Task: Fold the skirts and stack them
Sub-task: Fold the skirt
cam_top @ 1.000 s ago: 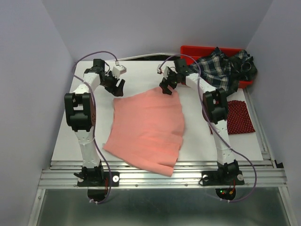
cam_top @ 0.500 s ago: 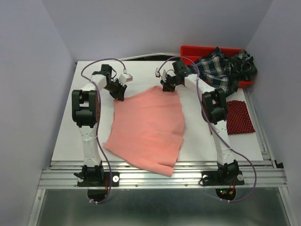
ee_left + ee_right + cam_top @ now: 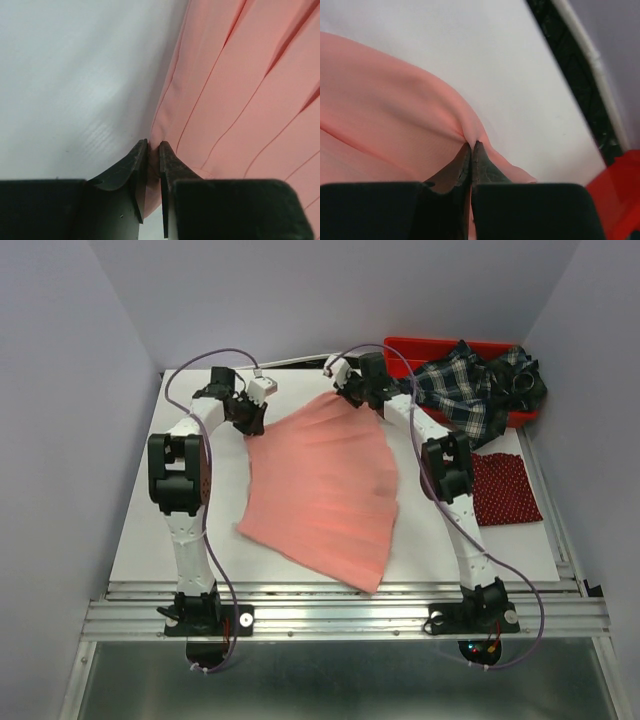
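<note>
Shows a white table point(image 3: 160, 540) from above, with two arms reaching away from its near edge.

Spread across the middle: large salmon-pink skirt point(image 3: 325, 490), pleated, unfolded, narrower end far, wider hem near.

At the far right: navy-and-white plaid skirt point(image 3: 465, 390), crumpled in a heap, draped over the rim of a red bin point(image 3: 420, 345).

On the right, nearer than the bin: small dark red dotted skirt point(image 3: 505, 488), lying flat in a compact rectangle, possibly folded, though hard to confirm.

Left gripper point(image 3: 250, 415) pinched onto the far left corner of the salmon-pink skirt. Right gripper point(image 3: 352, 395) pinched onto its far right corner. In both wrist views, jaws nearly touching, with a nip of pink cloth between them.

Judged early in the task: no stack yet, pink skirt gripped but not yet folded, plaid skirt not yet laid out.
</note>
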You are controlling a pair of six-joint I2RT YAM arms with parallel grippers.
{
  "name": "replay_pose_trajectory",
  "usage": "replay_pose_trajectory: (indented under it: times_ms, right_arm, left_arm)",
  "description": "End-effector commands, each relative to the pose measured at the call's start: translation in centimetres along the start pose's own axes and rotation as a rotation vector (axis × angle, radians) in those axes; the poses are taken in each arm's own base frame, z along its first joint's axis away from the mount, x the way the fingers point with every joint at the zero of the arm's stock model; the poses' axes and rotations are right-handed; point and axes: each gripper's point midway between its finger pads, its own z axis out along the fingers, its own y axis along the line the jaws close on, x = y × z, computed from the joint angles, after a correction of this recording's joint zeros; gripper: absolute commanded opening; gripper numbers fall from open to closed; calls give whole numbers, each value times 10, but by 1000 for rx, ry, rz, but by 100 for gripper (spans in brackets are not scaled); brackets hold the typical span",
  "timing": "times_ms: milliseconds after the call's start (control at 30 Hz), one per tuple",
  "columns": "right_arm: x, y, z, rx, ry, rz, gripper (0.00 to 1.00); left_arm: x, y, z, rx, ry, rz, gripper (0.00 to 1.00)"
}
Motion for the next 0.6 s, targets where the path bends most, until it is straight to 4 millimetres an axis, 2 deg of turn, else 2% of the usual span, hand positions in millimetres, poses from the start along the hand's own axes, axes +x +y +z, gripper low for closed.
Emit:
replay_pose_trajectory:
  times_ms: [0, 67, 100, 167, 233, 267, 300, 333, 367, 400, 433, 467, 500, 533, 567]
  right_arm:
    - [-91, -117, -60, 401, -190, -71, 1]
    - [-107, -125, -75, 425, -221, -76, 1]
    - [-124, -130, -91, 434, -253, -75, 1]
    - [-138, -130, -109, 426, -281, -73, 1]
    - [-153, -122, -134, 386, -295, -76, 1]
    - [-143, -105, -131, 332, -255, -67, 1]
    - [-140, -99, -137, 310, -239, -61, 1]
    - [-156, -94, -159, 307, -257, -67, 1]
    - [-149, -87, -164, 286, -230, -77, 1]
    - [-124, -67, -158, 233, -175, -73, 1]
    - [-122, -55, -162, 210, -164, -82, 1]
    - [-130, -48, -182, 202, -166, -110, 1]
    - [-123, -40, -188, 182, -146, -106, 1]
    - [-115, -18, -197, 125, -116, -107, 1]
    - [-110, -10, -204, 99, -100, -101, 1]
  left_arm:
    - [-71, 40, -70, -212, -169, 10, 0]
    - [-84, 41, -86, -232, -201, 28, 0]
    - [-87, 40, -91, -237, -213, 38, 0]
    - [-89, 35, -99, -237, -224, 67, 0]
    - [-89, 24, -113, -233, -238, 125, 0]
    - [-94, 17, -126, -241, -255, 155, 0]
    - [-83, 12, -123, -230, -235, 165, 0]
    - [-80, 9, -126, -231, -231, 190, 0]
    - [-80, 4, -134, -232, -227, 255, 0]
    - [-70, -1, -132, -217, -207, 275, 0]
    - [-66, -5, -134, -211, -199, 302, 0]
    - [-63, -12, -142, -203, -192, 374, 0]
    - [-49, -19, -137, -178, -167, 388, 0]
    - [-48, -25, -145, -177, -166, 457, 0]
    - [-36, -29, -138, -154, -143, 441, 0]
